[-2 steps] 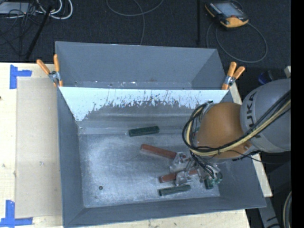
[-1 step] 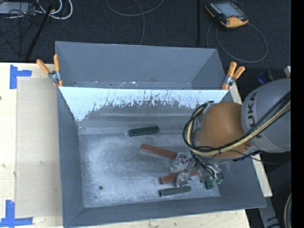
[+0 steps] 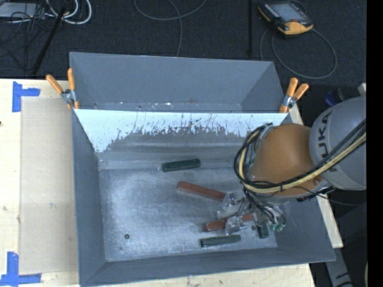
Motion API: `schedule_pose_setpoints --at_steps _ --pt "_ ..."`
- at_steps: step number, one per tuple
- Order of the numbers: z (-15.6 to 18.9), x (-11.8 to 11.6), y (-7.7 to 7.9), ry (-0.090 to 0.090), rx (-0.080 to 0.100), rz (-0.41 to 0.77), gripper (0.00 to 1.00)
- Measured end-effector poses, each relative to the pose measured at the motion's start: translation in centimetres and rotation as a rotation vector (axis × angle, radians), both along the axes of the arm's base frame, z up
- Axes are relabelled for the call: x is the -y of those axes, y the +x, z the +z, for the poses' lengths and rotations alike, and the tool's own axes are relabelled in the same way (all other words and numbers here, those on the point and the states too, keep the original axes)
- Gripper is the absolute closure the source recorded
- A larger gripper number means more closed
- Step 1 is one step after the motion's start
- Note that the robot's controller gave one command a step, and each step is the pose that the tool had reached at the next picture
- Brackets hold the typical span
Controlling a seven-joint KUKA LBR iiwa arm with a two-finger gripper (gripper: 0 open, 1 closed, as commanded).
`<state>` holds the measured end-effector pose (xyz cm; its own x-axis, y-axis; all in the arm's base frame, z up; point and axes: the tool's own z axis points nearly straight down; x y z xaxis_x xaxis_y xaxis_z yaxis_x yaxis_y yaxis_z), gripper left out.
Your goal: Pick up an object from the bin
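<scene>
My gripper (image 3: pixel 235 211) is low in the bin's front right part, just below the arm's wrist. A short red-brown bar (image 3: pixel 216 225) lies right under it and partly behind it, and whether it is held is unclear. A longer red-brown bar (image 3: pixel 200 191) lies tilted just to the left of the gripper. A dark bar (image 3: pixel 220 240) rests on the floor just in front of it.
A dark green bar (image 3: pixel 181 165) lies apart near the back of the floor, left of centre. A small dark speck (image 3: pixel 127 237) sits at the front left. The bin's right wall slopes close beside the arm.
</scene>
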<state>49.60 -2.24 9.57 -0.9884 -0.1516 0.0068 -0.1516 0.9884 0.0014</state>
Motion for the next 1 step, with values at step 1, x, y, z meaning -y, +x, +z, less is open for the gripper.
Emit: schedule_pose_setpoints --at_steps 1 --pt "2.03 -0.05 0.07 0.0 0.0 0.0 1.0"
